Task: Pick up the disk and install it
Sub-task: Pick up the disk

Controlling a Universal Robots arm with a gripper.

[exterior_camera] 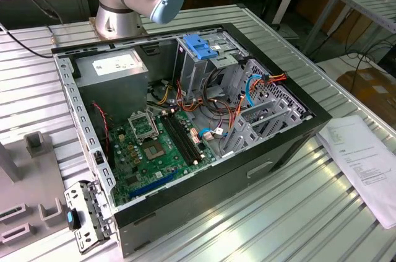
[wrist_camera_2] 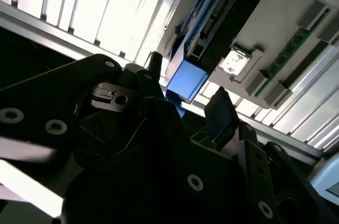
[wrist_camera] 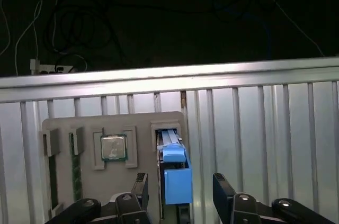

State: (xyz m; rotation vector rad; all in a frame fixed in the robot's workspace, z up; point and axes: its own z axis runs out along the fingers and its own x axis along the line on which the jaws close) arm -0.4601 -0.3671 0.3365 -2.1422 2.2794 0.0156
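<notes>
Grey-metal disk with its bright blue plastic carrier rail is standing on edge in a slot of the pale grey plastic parts tray, and that tray sits on the ribbed aluminium counter. Same tray has a square silver processor chip in the pocket just beside the disk's slot, plus green memory sticks in narrow slots further along.

The black gripper is at the disk's blue end. Its fingers are spread wide, one on each side of the blue block with a gap on both sides, so nothing is gripped. The second wrist view agrees: gripper straddling the blue end, disk in its slot.

Over in the exterior view, the open black computer case lies on the counter with its green motherboard exposed. There's also a metal drive cage topped by a blue plastic handle, and a printed paper sheet near the case on the exterior view's right.
</notes>
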